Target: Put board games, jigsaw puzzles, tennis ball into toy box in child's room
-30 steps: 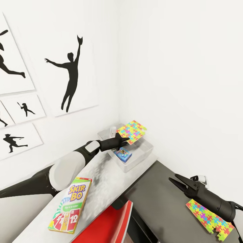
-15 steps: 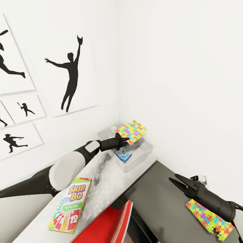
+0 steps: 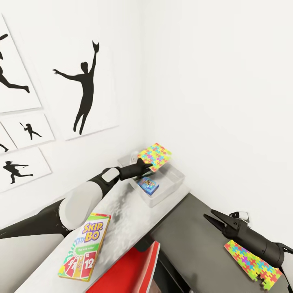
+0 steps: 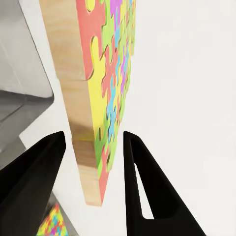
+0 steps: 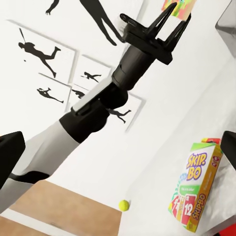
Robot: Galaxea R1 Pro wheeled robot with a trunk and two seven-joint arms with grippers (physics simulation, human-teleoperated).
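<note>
My left gripper (image 3: 147, 166) is shut on a multicoloured jigsaw puzzle (image 3: 154, 156) and holds it in the air over the back corner of the clear toy box (image 3: 169, 188). The left wrist view has the puzzle's wooden edge (image 4: 87, 162) between the two black fingers (image 4: 34, 167). A blue board game (image 3: 148, 185) lies inside the box. A Skip-Bo board game (image 3: 85, 246) lies on the white table (image 3: 122, 211). The second jigsaw puzzle (image 3: 252, 260) lies on the dark surface under my right arm. My right gripper (image 3: 211, 218) hangs open and holds nothing. A tennis ball (image 5: 123, 205) rests on the table.
The toy box stands in the corner against two white walls. Silhouette posters (image 3: 83, 89) hang on the left wall. A red object (image 3: 130, 270) sits below the table's front edge. A dark surface (image 3: 191, 244) adjoins the white table on the right.
My left gripper has shifted the held jigsaw puzzle slightly left and up, toward the wall corner. The right arm has stayed still.
</note>
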